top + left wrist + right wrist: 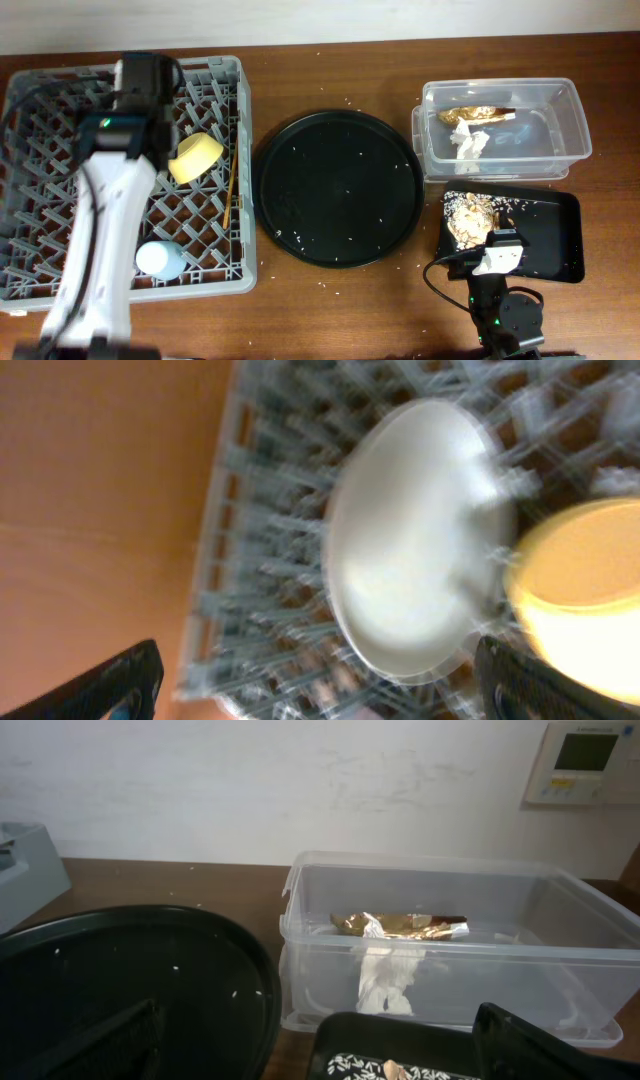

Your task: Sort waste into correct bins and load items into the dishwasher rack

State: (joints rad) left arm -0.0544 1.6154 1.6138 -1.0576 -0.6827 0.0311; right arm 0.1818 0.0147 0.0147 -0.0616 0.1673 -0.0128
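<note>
The loading step looks nearly done: the plate [410, 540] sits among the pegs of the dishwasher rack [40, 180] beside the yellow bowl [195, 157], and the left end effector [318, 660], released and empty above it, probably needs a straight lift clear.

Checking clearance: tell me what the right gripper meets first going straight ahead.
The right gripper would probably meet the clear tub at its front wall; the shallow black tray lies nearer but lower, so height is uncertain.
</note>
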